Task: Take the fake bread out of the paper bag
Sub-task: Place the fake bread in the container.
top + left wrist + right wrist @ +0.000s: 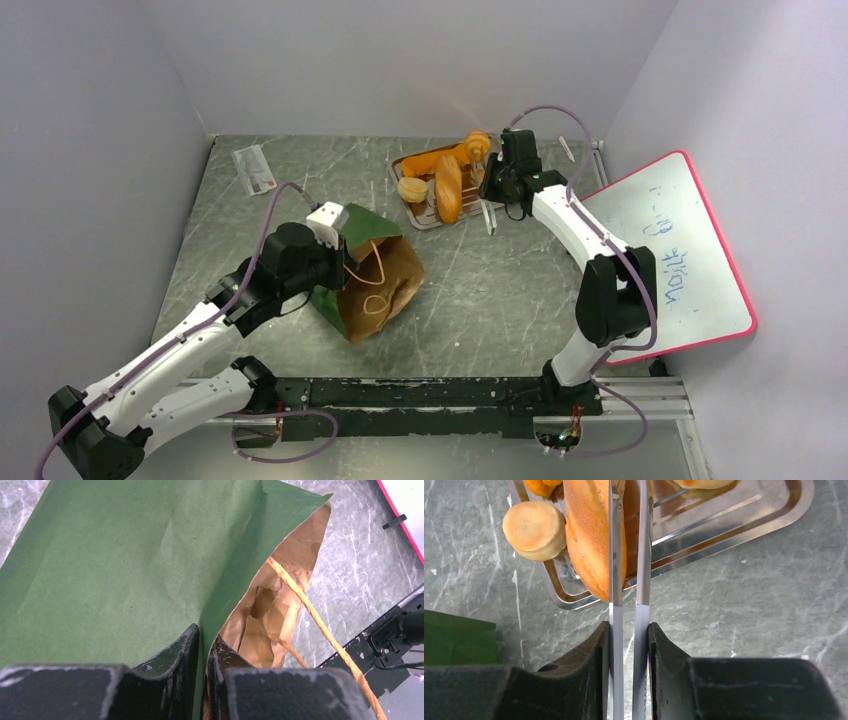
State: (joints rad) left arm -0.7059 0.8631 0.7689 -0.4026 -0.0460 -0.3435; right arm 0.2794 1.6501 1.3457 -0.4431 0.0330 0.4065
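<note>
The dark green paper bag [375, 275] lies tipped on the table with its brown mouth facing the near edge. My left gripper [335, 245] is shut on the bag's rim [125, 565], one finger outside and one inside. Only brown paper [265, 615] and a cord handle [310, 615] show inside. The fake bread lies on a metal tray [425, 222]: a loaf [449, 188], a round bun [411, 189], a baguette [432, 160] and a croissant [477, 146]. My right gripper [629, 627] is shut on tongs [616, 555], whose blades reach over the loaf [586, 535].
A red-framed whiteboard [670, 255] leans at the right. A small card [254, 168] lies at the back left. Walls close in the table on three sides, and a black rail [440, 395] runs along the near edge.
</note>
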